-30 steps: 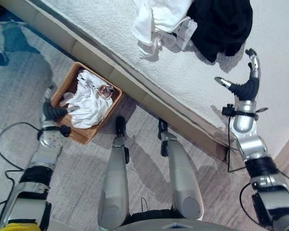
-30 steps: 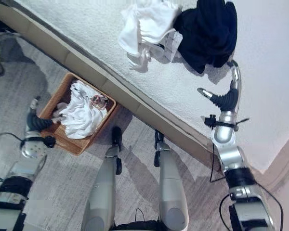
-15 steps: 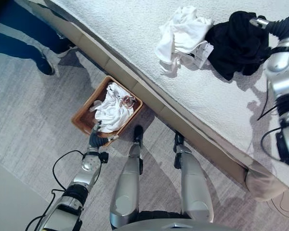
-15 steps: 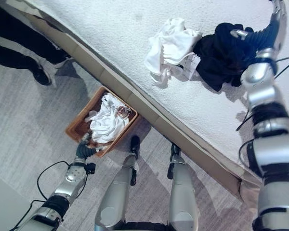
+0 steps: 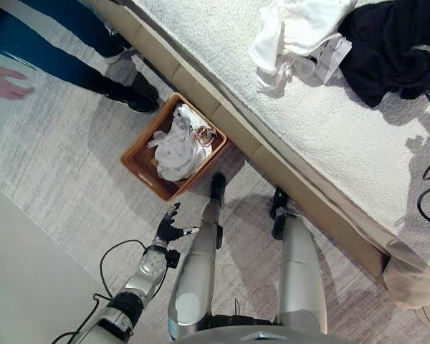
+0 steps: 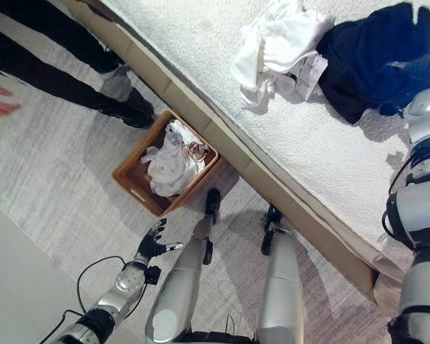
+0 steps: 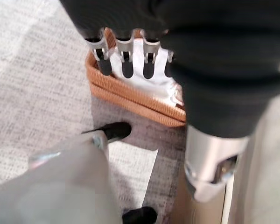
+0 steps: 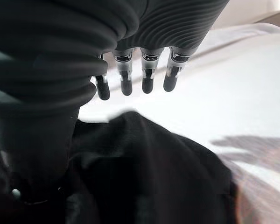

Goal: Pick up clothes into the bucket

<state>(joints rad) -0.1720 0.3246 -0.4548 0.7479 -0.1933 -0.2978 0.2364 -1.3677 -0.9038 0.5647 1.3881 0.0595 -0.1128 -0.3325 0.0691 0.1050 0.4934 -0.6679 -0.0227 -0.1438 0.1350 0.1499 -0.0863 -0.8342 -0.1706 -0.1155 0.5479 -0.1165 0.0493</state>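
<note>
Left eye view has the left robot hand (image 5: pixel 169 228) low over the floor (image 5: pixel 64 179), fingers straight and spread, holding nothing. Ahead of it and a little toward the bed (image 5: pixel 222 50) sits the basket (image 5: pixel 140 166), on the floor just beside the bed's edge, with white clothes (image 5: pixel 179 143) piled inside. The left wrist view looks past the relaxed fingers (image 7: pixel 123 63) of this robot hand at the basket's woven rim and the white cloth within; the fingertips are apart from the rim.

Beyond the basket, farther from the left robot hand, a person's legs (image 5: pixel 54 57) and dark shoes stand on the floor, and a person's hand (image 5: pixel 3 80) shows at the view's edge.

On the bed lie two more garments, touching each other: a white garment (image 5: pixel 301 25) with a paper tag, and a black garment (image 5: pixel 387 43) on the robot's right of it. The right robot hand (image 8: pixel 135 70) is over the black garment: in the right wrist view its fingers hang straight and released above the dark cloth, with white bedcover past the fingertips, and nothing is grasped. I cannot tell whether the fingertips touch the cloth. The white garment lies to the left of the right robot hand, well apart from the basket.
</note>
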